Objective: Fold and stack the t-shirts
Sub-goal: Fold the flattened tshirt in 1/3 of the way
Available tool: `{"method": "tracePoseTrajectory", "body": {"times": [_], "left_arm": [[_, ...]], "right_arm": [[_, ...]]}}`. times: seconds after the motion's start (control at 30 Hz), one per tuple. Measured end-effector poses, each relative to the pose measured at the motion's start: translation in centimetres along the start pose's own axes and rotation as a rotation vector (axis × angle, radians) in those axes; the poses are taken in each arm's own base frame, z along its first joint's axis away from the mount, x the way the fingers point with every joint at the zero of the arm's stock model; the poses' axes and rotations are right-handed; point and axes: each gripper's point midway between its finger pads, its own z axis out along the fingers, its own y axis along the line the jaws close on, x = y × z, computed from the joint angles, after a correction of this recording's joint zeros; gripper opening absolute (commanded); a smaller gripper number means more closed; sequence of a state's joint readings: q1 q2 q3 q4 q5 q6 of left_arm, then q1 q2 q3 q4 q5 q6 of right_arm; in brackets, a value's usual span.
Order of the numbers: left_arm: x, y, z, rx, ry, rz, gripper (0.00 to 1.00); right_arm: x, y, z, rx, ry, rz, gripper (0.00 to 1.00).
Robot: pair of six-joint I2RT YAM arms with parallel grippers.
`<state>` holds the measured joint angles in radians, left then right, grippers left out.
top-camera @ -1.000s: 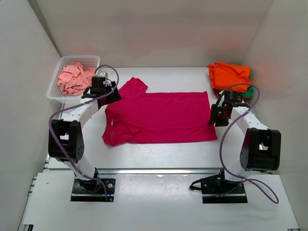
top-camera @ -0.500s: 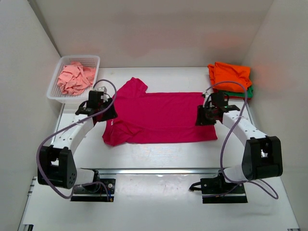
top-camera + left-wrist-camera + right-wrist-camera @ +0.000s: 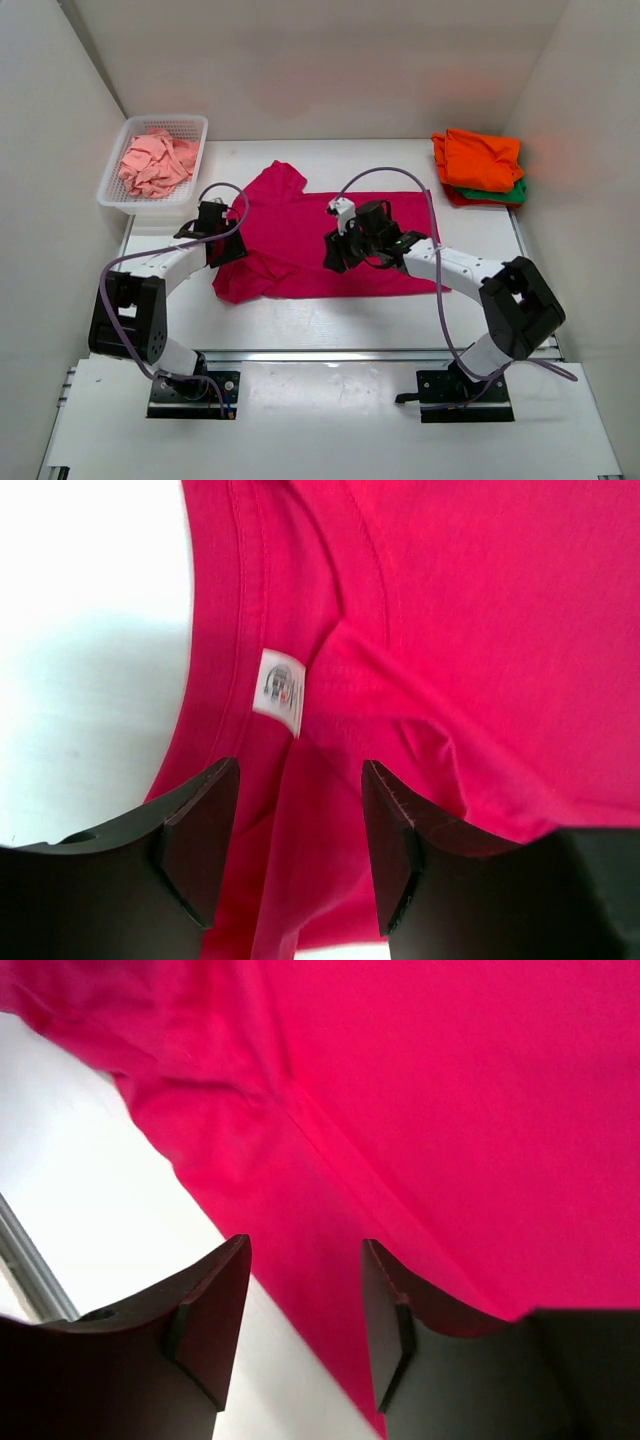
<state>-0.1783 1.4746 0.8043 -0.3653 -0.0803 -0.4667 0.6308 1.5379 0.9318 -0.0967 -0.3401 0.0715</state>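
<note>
**Both hands open over the magenta-pink shirt**

The magenta-pink t-shirt lies spread across the middle of the tabletop. Its neck is toward the left and its hem toward the right. One sleeve points to the far side, and the near-left part is bunched into folds.

The left hand is at the shirt's left edge. In the left wrist view the left hand has its two dark fingers well apart. Pink cloth runs beneath and between them, and neither finger is seen pinching it. Just ahead of the fingers is the neckband with a small white label sewn inside, and bare tabletop shows to the left.

The right arm reaches in from the right across the shirt. The right hand is over the shirt's middle, near its near edge. In the right wrist view the right hand is also parted, with nothing clamped between the fingers. Below it a seam crosses the cloth, and the shirt's edge meets the white tabletop.

At the far right corner is a folded stack, with the orange t-shirt on top. The green t-shirt and a sliver of the red t-shirt show under it. At the far left, a white mesh basket holds the crumpled salmon-pink t-shirt.
</note>
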Motion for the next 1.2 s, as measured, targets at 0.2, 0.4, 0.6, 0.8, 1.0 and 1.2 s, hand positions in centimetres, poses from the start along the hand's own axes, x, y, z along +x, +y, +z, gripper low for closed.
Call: {"method": "tracePoseTrajectory", "body": {"times": [0.2, 0.4, 0.6, 0.8, 1.0, 1.2], "left_arm": [[-0.9, -0.6, 1.1, 0.009, -0.026, -0.033, 0.63], [-1.0, -0.8, 2.2, 0.005, -0.018, -0.046, 0.63], [-0.9, -1.0, 3.0, 0.001, -0.01, -0.064, 0.63], [-1.0, -1.6, 3.2, 0.01, -0.015, -0.073, 0.62], [-1.0, -1.9, 3.4, 0.014, -0.015, -0.077, 0.61], [-1.3, -2.0, 3.4, 0.017, -0.022, -0.079, 0.61]], "right_arm": [[-2.7, 2.3, 3.1, -0.075, -0.073, -0.145, 0.47], [-3.5, 4.4, 5.9, -0.132, -0.096, -0.257, 0.47], [-2.7, 6.1, 7.9, -0.176, -0.079, -0.326, 0.48], [-2.1, 6.8, 9.7, -0.194, -0.057, -0.377, 0.51], [-1.8, 7.6, 10.7, -0.226, -0.048, -0.429, 0.54], [-2.5, 9.2, 12.3, -0.273, -0.054, -0.48, 0.51]]}}
